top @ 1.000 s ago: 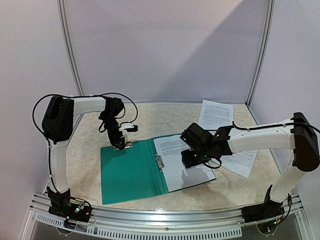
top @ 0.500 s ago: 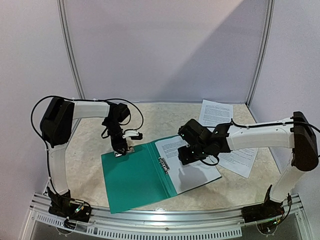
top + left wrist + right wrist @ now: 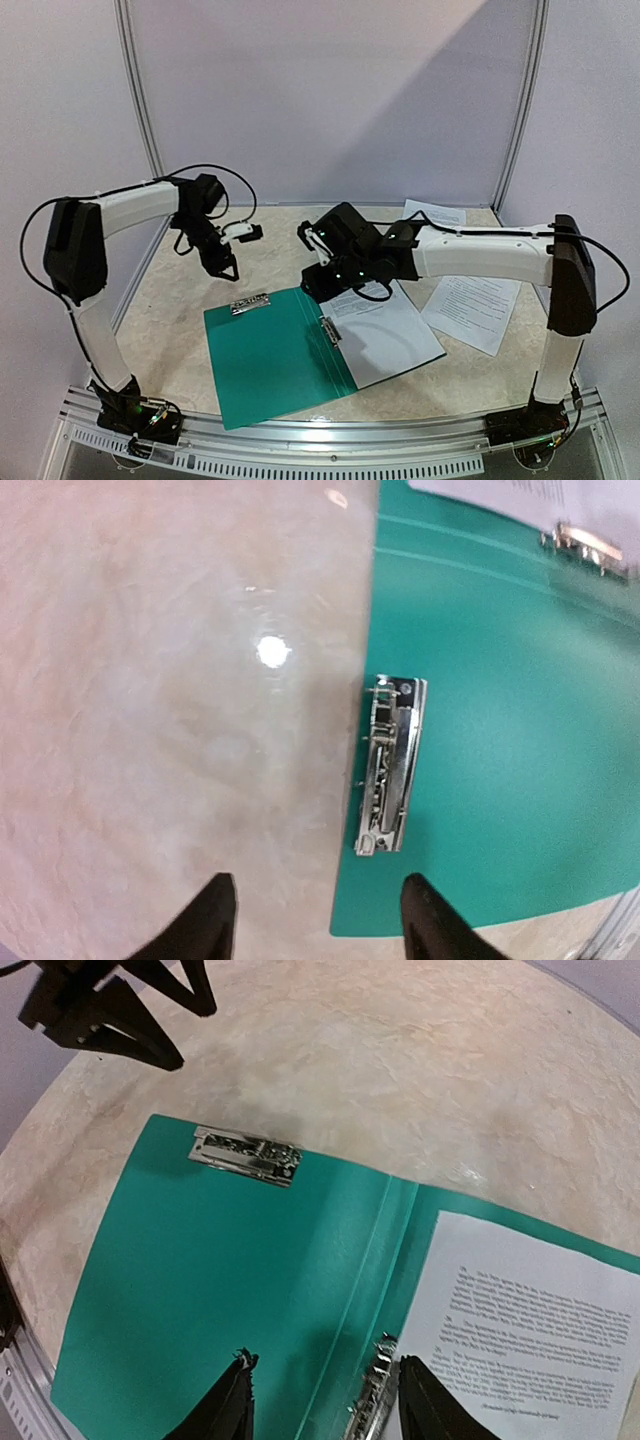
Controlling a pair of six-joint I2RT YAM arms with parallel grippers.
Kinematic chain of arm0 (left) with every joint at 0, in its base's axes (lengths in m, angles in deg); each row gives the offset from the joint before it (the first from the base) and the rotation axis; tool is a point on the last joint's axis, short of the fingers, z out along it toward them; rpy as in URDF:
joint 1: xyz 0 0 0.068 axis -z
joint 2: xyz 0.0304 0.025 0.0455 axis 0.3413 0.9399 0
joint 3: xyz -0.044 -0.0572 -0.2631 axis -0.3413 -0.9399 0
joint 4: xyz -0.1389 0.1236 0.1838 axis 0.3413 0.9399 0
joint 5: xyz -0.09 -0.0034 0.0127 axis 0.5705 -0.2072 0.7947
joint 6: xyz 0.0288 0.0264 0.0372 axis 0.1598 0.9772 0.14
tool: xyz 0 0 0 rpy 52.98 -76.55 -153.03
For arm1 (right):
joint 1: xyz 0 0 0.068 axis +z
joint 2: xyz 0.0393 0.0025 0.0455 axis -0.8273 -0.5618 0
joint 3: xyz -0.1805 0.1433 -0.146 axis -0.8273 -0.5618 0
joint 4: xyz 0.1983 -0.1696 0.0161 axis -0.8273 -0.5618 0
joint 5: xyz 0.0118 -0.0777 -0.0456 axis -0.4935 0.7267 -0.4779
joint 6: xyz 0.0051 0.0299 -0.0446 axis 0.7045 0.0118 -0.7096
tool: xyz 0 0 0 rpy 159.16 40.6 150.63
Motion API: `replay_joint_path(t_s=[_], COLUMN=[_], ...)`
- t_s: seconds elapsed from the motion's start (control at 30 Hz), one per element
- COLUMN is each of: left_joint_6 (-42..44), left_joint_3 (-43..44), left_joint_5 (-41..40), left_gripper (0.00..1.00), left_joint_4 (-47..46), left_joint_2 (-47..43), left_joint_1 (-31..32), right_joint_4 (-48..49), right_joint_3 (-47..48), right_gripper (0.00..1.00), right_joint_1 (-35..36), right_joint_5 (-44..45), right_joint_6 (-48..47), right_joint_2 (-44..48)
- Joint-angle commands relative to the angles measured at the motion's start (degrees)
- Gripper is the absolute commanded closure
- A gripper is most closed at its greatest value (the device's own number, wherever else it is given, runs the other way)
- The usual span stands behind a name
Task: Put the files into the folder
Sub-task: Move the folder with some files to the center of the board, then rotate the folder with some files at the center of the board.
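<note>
Moved: left claw (image 3: pixel 226 270) has lifted off the clip (image 3: pixel 249 302) on the folder (image 3: pixel 275 355).
Claws: both parted, empty; right claw (image 3: pixel 324 1365) hovers over the spine.
Sheet (image 3: pixel 385 335): on right flap.

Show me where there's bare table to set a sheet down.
Bare table left of the folder, and a back patch between the left gripper and right arm. Crowded right of the folder: loose sheets lie there under that arm.
</note>
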Motion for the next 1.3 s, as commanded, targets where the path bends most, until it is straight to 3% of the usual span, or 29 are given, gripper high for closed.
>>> replay_joint_path(t_s=[0.0,0.1,0.17,0.33,0.43,0.6,0.8,0.87,0.9,1.0,1.27], left_joint_6=[1.5,0.0,-1.7,-6.0,-7.3,-7.3,-6.3,-6.7,-7.1,-7.9,-6.3], left_joint_3=[-4.7,-8.2,-8.7,-7.1,-8.1,-8.6,-10.7,-9.9,-9.4,-9.2,-12.0], left_joint_5=[6.0,5.6,6.6,5.4,3.4,0.8,-2.0,-2.1,-1.9,-1.4,-2.0], left_gripper=[0.58,0.79,0.81,0.81,0.79,0.74,0.68,0.68,0.68,0.67,0.66], left_joint_4=[-1.5,-5.0,-4.3,-1.4,-4.2,-4.6,-8.0,-8.4,-8.4,-8.0,-8.1], left_joint_2=[-4.8,-5.4,-4.2,0.8,1.1,2.1,2.6,3.3,3.6,3.6,-0.3], left_joint_1=[-3.5,-4.2,-3.9,-3.4,-4.7,-5.9,-5.7,-5.6,-5.6,-5.5,-5.5], right_joint_4=[3.0,3.3,4.5,8.6,7.6,5.1,-10.2,-11.8,-12.3,-16.5,-21.4], right_joint_3=[5.6,10.0,10.9,10.9,10.9,4.5,-4.3,-5.4,-4.7,0.9,8.2], right_gripper=[0.53,0.62,0.65,0.66,0.67,0.66,0.51,0.4,0.34,0.32,0.37], right_joint_1=[-0.6,-2.0,-2.5,-2.9,-2.9,-2.5,1.3,2.1,2.2,2.5,2.6], right_joint_5=[-4.8,-6.8,-7.2,-9.8,-9.6,-5.0,4.1,3.8,4.2,7.5,9.7], right_joint_6=[-3.3,-0.7,1.5,4.7,5.6,8.1,15.0,16.8,16.9,16.0,15.8], right_joint_2=[-8.1,-13.7,-16.1,-19.6,-21.0,-14.6,-2.5,-1.4,-1.8,-5.1,-15.6])
